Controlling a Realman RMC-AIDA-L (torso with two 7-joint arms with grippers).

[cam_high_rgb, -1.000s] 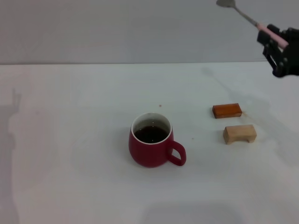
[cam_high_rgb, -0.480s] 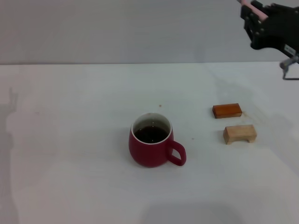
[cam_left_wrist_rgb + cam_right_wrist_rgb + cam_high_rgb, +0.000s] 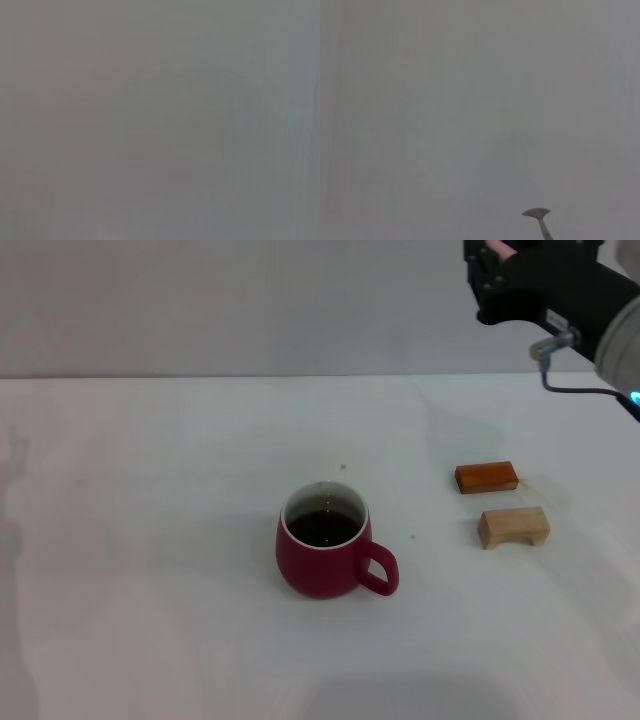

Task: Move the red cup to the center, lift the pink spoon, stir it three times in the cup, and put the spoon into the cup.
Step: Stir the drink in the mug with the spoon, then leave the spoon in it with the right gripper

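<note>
The red cup (image 3: 323,541) stands upright near the middle of the white table (image 3: 150,540), its loop handle turned toward the robot's right and dark liquid showing inside its white wall. Well off to its right lie two small wooden blocks, close together but apart: an orange-brown block (image 3: 486,477) farther from the robot and a pale wooden block (image 3: 513,527) nearer to it.

High above the far right part of the table, against the grey wall, the right gripper (image 3: 497,270) hangs in the air, well above and away from the cup. A sliver of pale pink shows at the top edge between its dark fingers, which looks like the handle of the pink spoon (image 3: 538,216), so the gripper appears clenched on it, though only that sliver is visible from the head camera. In the right wrist view the spoon's grey metal bowl and neck stand out against plain grey wall.

The left arm shows in no view.
</note>
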